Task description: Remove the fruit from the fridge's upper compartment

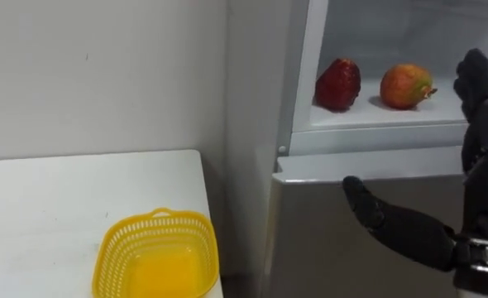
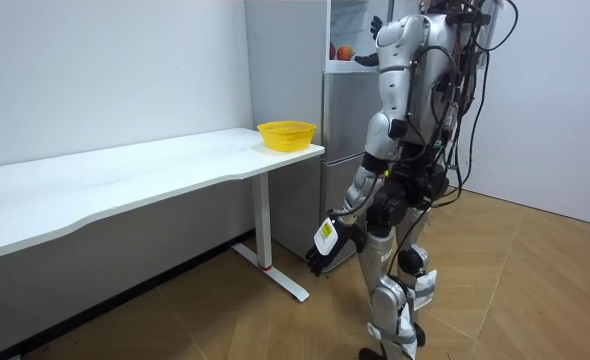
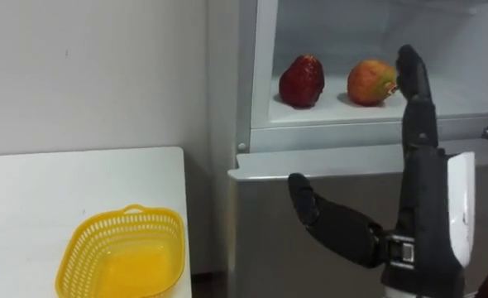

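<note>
We are reaching: our right hand (image 3: 422,199), fingers straight and spread, must next close round the orange fruit (image 3: 370,82).

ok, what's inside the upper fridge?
On its shelf: a red strawberry-shaped fruit and an orange-red fruit, apart. The right hand is raised in front and covers part of the shelf right of them.

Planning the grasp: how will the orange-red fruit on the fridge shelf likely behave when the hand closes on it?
The orange-red fruit looks rounded and rests loose on the smooth white shelf, so it may roll if nudged. Next to the open right hand it looks small, so probably light and easy to enclose.
</note>
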{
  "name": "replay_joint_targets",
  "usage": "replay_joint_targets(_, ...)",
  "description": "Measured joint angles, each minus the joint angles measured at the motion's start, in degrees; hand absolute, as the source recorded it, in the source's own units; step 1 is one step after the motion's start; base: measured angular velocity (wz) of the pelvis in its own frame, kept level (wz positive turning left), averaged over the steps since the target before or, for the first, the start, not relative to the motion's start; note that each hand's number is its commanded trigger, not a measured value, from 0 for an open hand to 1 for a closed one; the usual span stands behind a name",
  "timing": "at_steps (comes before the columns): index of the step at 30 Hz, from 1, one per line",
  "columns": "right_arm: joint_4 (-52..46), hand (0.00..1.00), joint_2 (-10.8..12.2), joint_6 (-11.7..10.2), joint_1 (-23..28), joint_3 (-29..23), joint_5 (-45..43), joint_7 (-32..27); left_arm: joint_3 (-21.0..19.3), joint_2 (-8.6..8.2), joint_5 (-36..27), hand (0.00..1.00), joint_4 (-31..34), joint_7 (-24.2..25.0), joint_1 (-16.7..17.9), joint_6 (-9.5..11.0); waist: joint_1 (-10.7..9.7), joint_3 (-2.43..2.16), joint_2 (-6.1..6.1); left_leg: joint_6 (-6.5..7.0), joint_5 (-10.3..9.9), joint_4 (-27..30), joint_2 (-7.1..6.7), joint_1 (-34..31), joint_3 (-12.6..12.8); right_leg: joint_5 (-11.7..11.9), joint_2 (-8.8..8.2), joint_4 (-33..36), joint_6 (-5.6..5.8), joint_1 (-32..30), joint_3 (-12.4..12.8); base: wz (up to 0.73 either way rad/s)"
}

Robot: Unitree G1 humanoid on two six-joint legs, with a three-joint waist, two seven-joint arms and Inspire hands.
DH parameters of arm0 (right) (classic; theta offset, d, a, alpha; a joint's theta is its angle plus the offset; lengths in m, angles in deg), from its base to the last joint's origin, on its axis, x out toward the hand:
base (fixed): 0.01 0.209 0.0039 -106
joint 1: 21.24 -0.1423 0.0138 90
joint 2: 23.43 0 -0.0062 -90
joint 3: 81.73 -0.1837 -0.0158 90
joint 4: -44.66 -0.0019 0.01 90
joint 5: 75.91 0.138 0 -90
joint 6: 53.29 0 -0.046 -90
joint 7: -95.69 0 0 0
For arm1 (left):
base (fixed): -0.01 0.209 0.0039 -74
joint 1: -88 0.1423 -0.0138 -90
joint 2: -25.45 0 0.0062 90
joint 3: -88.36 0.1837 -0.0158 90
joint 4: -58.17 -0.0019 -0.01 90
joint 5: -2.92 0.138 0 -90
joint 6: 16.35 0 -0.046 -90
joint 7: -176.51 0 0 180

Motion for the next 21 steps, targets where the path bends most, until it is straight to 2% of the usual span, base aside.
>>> replay_joint_targets(4, 3.54, 0.00, -0.78, 0.07, -2.53, -1.86, 0.30, -1.36, -0.05, 0.08, 0.96, 0.00, 0.06, 0.42, -0.40, -0.10, 0.27, 0.18, -0.17, -0.01, 0.01, 0.05, -0.05, 0.01, -0.24, 0.00, -0.14, -0.02, -0.01, 0.11, -0.39, 0.05)
replay_joint_targets(6, 5.82, 0.00, -0.80, 0.11, -4.30, -2.93, 0.39, -1.77, -1.06, 0.11, 1.28, 0.00, 0.07, 1.34, -0.24, -0.18, 0.38, 0.42, -0.53, -0.04, 0.02, 0.07, -0.08, -0.02, -0.29, 0.01, -0.19, -0.02, -0.02, 0.10, -0.47, 0.00)
replay_joint_targets(8, 6.82, 0.00, -0.80, 0.20, -5.08, -4.19, 0.74, -1.73, -1.17, 0.37, 2.47, 0.00, 0.21, 1.69, -0.28, -0.45, 0.96, 0.47, -0.87, -0.04, 0.03, 0.08, -0.12, -0.10, -0.35, 0.01, -0.21, -0.03, -0.02, 0.04, -0.52, 0.00)
replay_joint_targets(13, 6.97, 0.00, -0.82, 0.70, -6.55, -5.37, 1.71, -1.74, -1.11, 0.81, 4.84, 0.00, 0.43, 3.16, 0.04, -1.44, 1.61, 0.03, -1.60, -0.04, 0.03, 0.07, -0.13, -0.20, -0.79, 0.02, -0.15, -0.63, -0.03, 0.30, -0.62, 0.02)
replay_joint_targets(19, 8.23, 0.00, -0.96, 0.80, -9.70, -5.59, 4.98, -1.67, -1.04, 0.86, 5.49, 0.00, 0.48, 4.33, 0.18, -2.48, 1.59, 0.03, -1.60, -0.04, 0.03, 0.06, -0.01, -0.01, -1.21, 0.03, -0.06, -0.73, -0.05, 0.42, -0.76, 0.00)
replay_joint_targets(21, 10.96, 0.00, -2.24, 1.42, -11.97, -5.79, 8.00, -1.64, -1.04, 0.83, 5.94, 0.00, 0.49, 4.70, 0.27, -2.58, 1.58, 0.05, -1.62, -0.04, 0.03, 0.01, 0.01, -0.02, -1.38, 0.03, -0.08, -0.76, -0.05, 0.58, -0.93, 0.02)
